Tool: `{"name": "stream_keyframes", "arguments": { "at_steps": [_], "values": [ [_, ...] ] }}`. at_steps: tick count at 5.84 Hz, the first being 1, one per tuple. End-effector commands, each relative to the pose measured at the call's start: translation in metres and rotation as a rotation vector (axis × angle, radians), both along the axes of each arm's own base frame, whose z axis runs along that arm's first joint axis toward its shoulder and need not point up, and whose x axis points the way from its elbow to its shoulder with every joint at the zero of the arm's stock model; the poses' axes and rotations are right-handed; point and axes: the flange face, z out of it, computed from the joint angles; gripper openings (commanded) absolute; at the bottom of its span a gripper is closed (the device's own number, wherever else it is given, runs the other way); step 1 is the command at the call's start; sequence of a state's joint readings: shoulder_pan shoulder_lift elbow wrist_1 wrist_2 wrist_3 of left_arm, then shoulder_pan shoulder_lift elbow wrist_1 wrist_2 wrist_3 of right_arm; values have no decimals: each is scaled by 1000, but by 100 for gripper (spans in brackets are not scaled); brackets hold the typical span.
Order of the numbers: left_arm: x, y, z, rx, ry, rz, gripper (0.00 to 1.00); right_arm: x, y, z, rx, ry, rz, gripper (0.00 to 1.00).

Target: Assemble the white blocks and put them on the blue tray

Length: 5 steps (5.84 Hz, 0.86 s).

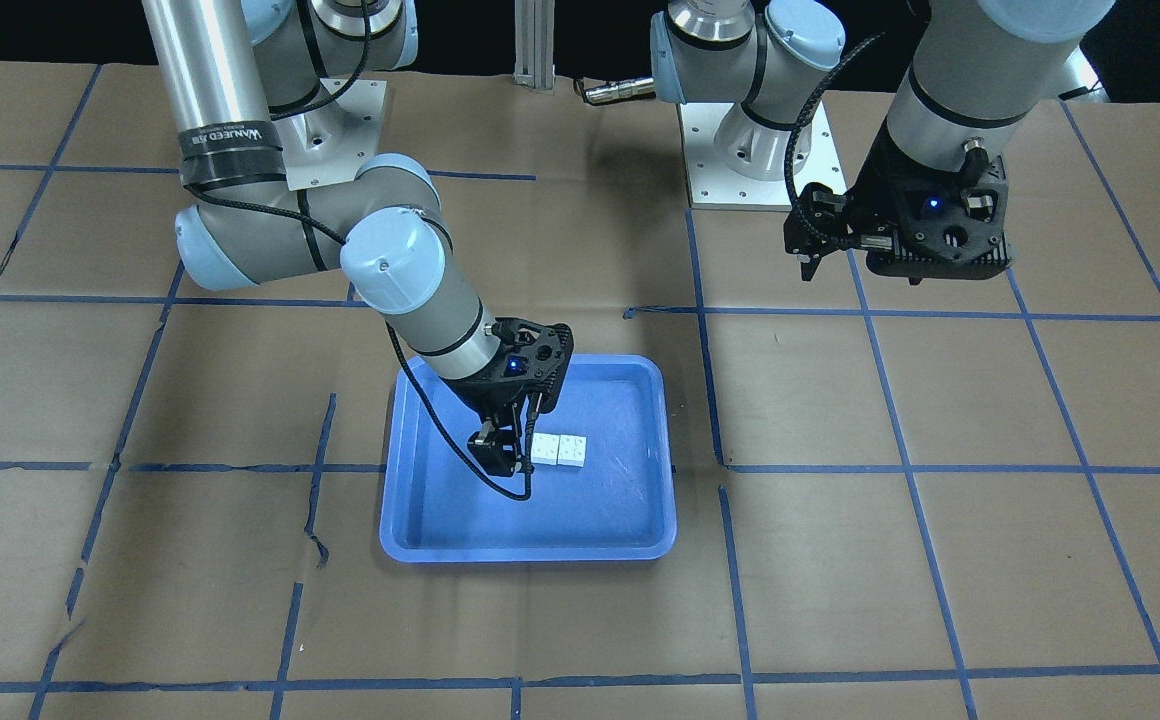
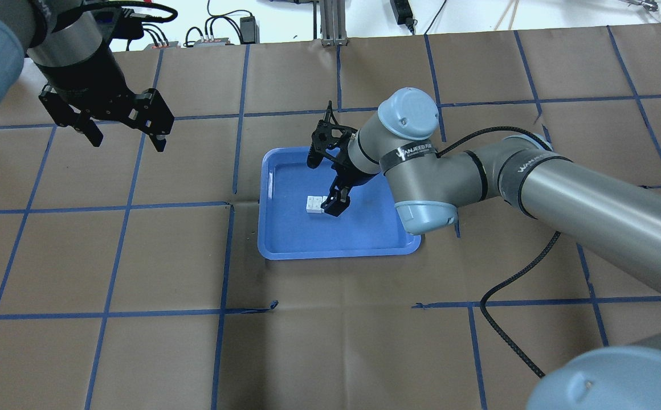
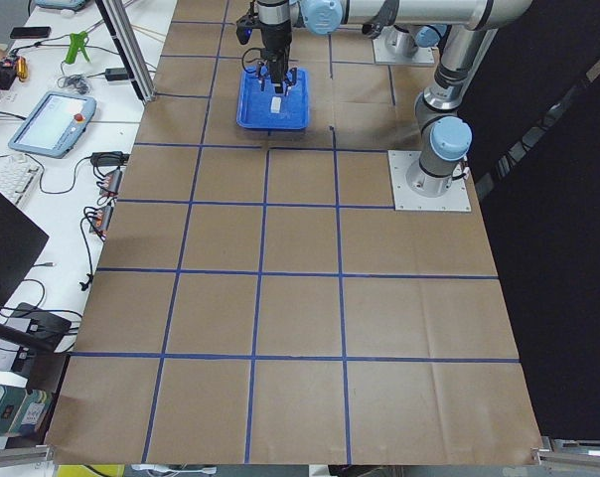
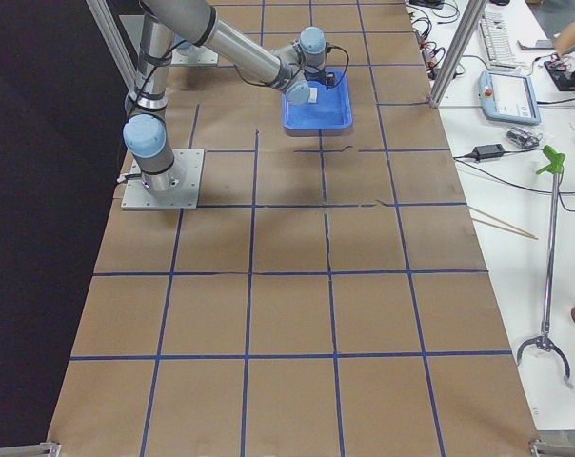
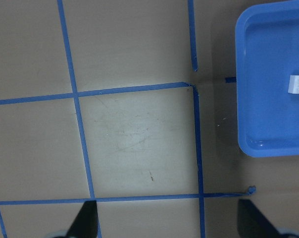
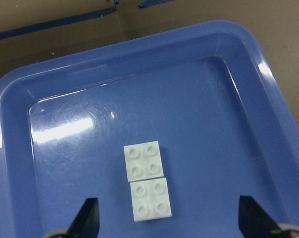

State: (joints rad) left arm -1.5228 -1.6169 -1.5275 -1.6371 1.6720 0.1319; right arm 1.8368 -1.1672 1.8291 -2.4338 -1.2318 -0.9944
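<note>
- White blocks (image 6: 145, 186): two, edge to edge, studs up, on the floor of the blue tray (image 6: 228, 64).
- Right hand (image 2: 325, 183): open, empty, over the tray near the blocks.
- Left hand (image 2: 128, 142): open, empty, above the bench (image 2: 137, 256), well apart from the tray.

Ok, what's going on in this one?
The right gripper hangs open low over the blue tray, spread wide around the white blocks without touching them. The two blocks lie on the tray floor edge to edge, studs up, not stacked. The left gripper hovers open and empty above the bare table, off to one side of the tray. So both blocks are in the tray, and neither gripper holds anything.
</note>
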Motion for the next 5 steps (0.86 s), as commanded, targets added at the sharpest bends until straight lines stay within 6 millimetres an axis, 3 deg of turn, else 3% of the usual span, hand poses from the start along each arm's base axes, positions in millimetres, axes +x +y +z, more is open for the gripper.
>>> {"name": "stream_keyframes", "arguments": {
  "at_steps": [1,2,4,5],
  "values": [
    [1,0,0,-2,0,1,99,-33,-5,67,80,170,-84,100],
    [1,0,0,-2,0,1,99,-66,-1,102,110,222,-232,100],
    [0,0,0,-2,0,0,99,-133,2,153,106,253,-504,100],
    [0,0,0,-2,0,0,99,-154,10,180,77,288,-674,100]
  ]
}}
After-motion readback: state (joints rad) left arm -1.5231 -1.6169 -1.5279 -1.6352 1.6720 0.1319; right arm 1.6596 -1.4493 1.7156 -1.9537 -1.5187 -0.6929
